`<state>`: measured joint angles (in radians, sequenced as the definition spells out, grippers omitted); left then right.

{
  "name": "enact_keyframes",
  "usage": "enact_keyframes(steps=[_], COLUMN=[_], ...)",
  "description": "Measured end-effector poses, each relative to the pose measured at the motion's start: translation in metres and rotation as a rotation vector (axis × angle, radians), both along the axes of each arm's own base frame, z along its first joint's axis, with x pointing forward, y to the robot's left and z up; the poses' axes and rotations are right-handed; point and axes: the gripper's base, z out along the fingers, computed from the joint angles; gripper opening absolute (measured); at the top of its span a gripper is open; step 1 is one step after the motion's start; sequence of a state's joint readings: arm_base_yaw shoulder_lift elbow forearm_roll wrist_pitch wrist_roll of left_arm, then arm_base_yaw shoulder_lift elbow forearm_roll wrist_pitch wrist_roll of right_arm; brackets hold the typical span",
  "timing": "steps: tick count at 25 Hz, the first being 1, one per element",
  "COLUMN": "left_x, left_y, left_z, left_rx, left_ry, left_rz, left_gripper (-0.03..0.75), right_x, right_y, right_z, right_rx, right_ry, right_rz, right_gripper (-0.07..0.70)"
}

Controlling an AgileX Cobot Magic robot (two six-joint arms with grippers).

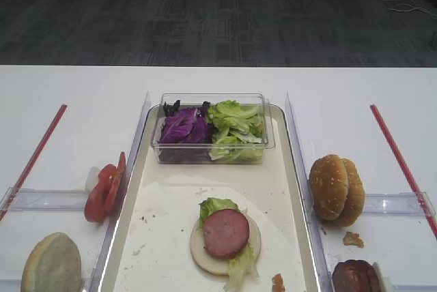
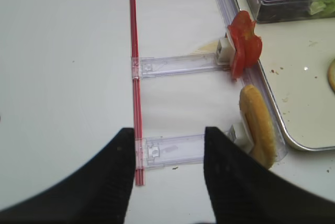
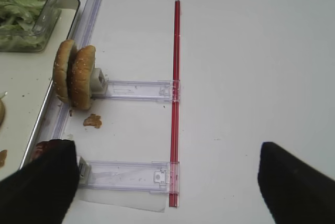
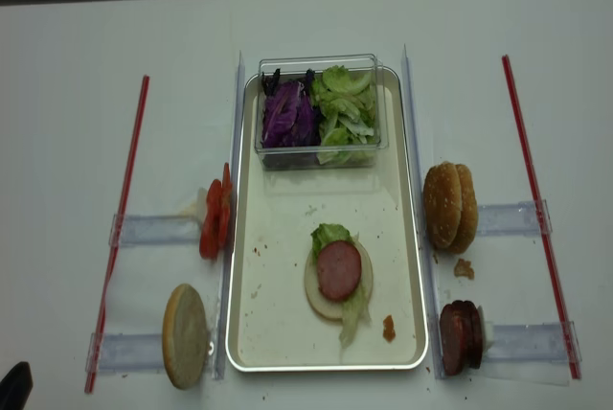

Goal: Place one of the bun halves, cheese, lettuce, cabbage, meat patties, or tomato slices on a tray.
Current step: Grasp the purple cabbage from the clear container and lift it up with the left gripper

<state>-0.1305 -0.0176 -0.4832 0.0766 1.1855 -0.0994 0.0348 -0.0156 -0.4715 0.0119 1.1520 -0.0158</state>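
Tray (image 4: 249, 333) taken as landmark. On its lower middle: a pale bun base with lettuce (image 4: 329, 235) under a pink meat patty (image 4: 339, 269); more leaf hangs off the base toward the tray's near rim. A crumb lies near the tray's near right corner.

Clear box (image 4: 321, 63) at the tray's far end: purple cabbage (image 4: 285, 121) on its left side, green leaves on its right.

Left of the tray, on clear rails: tomato slices (image 4: 215, 219) standing on edge just beside the rim; nearer the camera, one bun half (image 4: 185, 335), also on edge.

Right of the tray: paired bun halves (image 4: 450, 206) on edge; nearer, dark brown patties (image 4: 459, 336).

Left end effector (image 2: 168, 174): fingers apart, nothing between them, hanging over the nearer left rail, left of the tray. Right end effector (image 3: 162, 182): fingers (image 3: 36, 185) wide apart, holding nothing, over the nearer right rail.

Judgement: next layer not yet picked. Tomato looks a likely choice for the left arm. The slices stand upright and thin, so come down from above, pinch across the flat faces of the slice and take one only. Squeeze lightly; the flesh may tear. Lift clear of the rail before crossing the rim, then lay it flat, centred on the pink patty.
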Motion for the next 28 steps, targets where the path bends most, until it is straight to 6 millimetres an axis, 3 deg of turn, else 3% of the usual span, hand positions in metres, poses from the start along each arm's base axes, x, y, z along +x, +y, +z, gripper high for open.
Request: enact_keyframes(steps=[28], left_x=[0.0000], left_y=[0.0000], left_z=[0.0000], left_rx=[0.000], left_ry=[0.000], left_rz=[0.000], left_gripper=[0.296], right_x=[0.0000], right_y=[0.0000], right_z=[0.0000], right_rx=[0.000], right_ry=[0.000], right_rz=[0.000], right_gripper=[0.693])
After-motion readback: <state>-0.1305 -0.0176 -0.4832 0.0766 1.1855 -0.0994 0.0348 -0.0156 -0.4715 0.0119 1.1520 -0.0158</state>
